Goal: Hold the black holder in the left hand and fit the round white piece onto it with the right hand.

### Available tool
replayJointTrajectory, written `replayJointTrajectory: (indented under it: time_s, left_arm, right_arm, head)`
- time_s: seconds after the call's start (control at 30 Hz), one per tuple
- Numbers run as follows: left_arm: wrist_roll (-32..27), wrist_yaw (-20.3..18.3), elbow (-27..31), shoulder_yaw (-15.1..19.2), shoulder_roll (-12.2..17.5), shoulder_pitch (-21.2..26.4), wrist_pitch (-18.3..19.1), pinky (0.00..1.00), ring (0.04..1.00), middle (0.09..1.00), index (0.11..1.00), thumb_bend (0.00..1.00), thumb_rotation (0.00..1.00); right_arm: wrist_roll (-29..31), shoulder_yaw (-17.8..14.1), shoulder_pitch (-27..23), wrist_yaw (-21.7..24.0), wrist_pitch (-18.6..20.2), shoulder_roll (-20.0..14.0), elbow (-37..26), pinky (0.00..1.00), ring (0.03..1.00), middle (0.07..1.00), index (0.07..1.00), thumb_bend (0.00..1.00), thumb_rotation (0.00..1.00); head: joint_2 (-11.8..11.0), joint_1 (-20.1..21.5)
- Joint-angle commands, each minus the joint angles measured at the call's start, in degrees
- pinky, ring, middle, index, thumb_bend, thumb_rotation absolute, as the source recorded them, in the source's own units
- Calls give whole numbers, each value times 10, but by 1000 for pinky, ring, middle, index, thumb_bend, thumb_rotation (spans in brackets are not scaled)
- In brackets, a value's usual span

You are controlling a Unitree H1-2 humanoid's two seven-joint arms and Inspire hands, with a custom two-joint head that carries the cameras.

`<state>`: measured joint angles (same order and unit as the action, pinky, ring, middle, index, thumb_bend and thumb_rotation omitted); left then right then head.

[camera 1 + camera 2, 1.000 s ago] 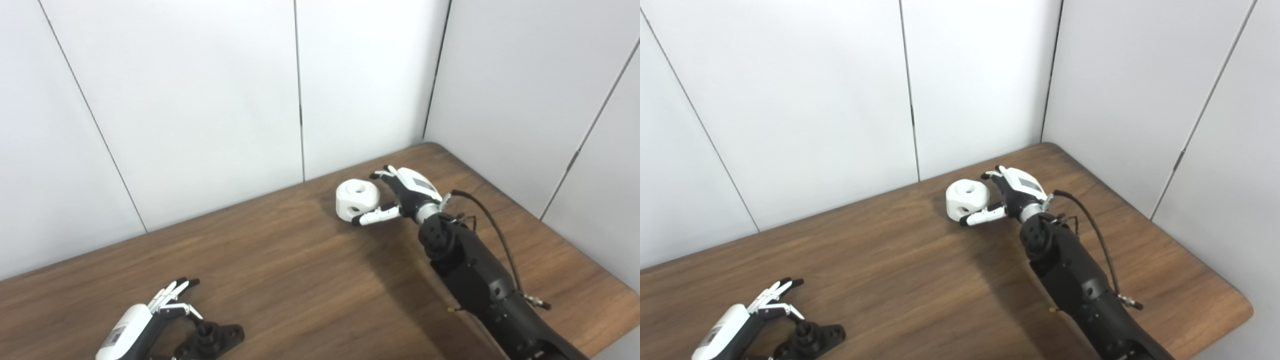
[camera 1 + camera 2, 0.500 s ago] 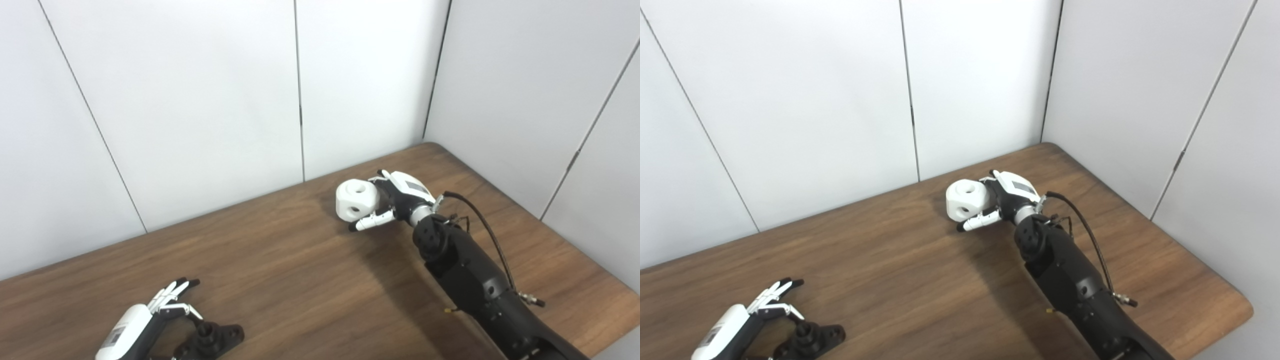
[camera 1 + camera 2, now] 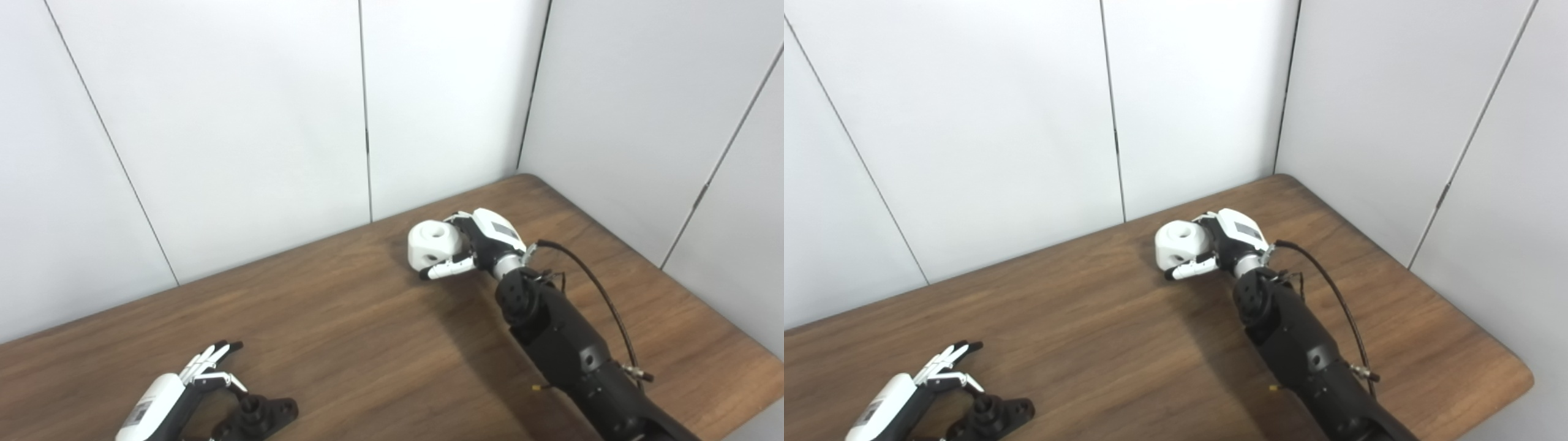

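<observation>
The round white piece (image 3: 433,244) is gripped by the right hand (image 3: 484,244) near the back edge of the table (image 3: 367,331). The left hand (image 3: 184,392) holds the black holder at the front edge, between finger and thumb.

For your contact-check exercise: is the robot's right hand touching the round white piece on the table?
Touching. In the left eye view the right hand presses against the round white piece, thumb lying along its lower front with no gap visible.
</observation>
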<state>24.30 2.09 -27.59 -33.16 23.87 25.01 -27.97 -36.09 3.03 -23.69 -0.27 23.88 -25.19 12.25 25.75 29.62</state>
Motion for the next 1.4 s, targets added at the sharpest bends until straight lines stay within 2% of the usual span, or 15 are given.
replayJointTrajectory:
  time_s: [0.0, 0.17, 0.2, 0.23, 0.3, 0.47, 0.73, 0.83, 1.03, 1.2, 1.37]
  left_arm:
    - [38, -33, -38, -25, 11, -77, 11, 1000, 1000, 955, 483, 524, 57]
    - [36, -33, -35, -23, 12, -80, 11, 1000, 1000, 955, 483, 524, 57]
    - [37, -33, -34, -23, 12, -80, 11, 1000, 1000, 957, 483, 524, 57]
    - [38, -33, -34, -22, 12, -81, 11, 1000, 1000, 958, 483, 524, 57]
    - [40, -33, -31, -20, 12, -83, 11, 1000, 1000, 961, 483, 524, 57]
    - [44, -33, -23, -14, 12, -89, 12, 1000, 1000, 960, 483, 525, 57]
    - [50, -42, -12, -2, 6, -95, 15, 1000, 1000, 959, 483, 524, 57]
    - [58, -40, -9, 1, 2, -94, 18, 1000, 1000, 957, 483, 524, 57]
    - [67, -29, -12, 6, -10, -93, 17, 1000, 1000, 939, 483, 524, 58]
    - [86, -25, -5, 11, -22, -94, 28, 1000, 1000, 938, 483, 524, 59]
    - [101, -19, -1, 19, -32, -98, 35, 1000, 1000, 934, 482, 524, 58]
  right_arm:
    - [4, -14, -28, -44, -30, -3, -3, 693, 830, 889, 729, 891, 411]
    - [9, -24, -34, -135, -71, 23, 35, 628, 760, 810, 652, 851, 349]
    - [11, -29, -37, -161, -84, 31, 49, 618, 738, 772, 555, 657, 231]
    - [14, -32, -39, -180, -93, 37, 59, 610, 726, 752, 521, 591, 189]
    - [8, -33, -44, -213, -104, 46, 78, 594, 708, 724, 493, 539, 155]
    - [3, -27, -54, -266, -119, 57, 122, 576, 685, 690, 483, 518, 139]
    - [13, -20, -50, -286, -136, 59, 134, 571, 677, 671, 481, 518, 138]
    - [17, -17, -42, -269, -132, 56, 101, 565, 674, 667, 480, 521, 137]
    - [2, 10, -24, -189, -90, 45, -6, 566, 691, 688, 480, 523, 137]
    - [-10, 35, -13, -103, -44, 46, -109, 564, 683, 674, 480, 524, 137]
    - [-11, 56, -8, -16, -2, 48, -182, 579, 690, 672, 479, 524, 136]
  head:
    - [1, -1]
    - [3, -6]
    - [4, -7]
    - [4, -7]
    - [6, -9]
    - [9, -16]
    - [17, -37]
    - [23, -56]
    - [34, -96]
    - [44, -127]
    - [52, -164]
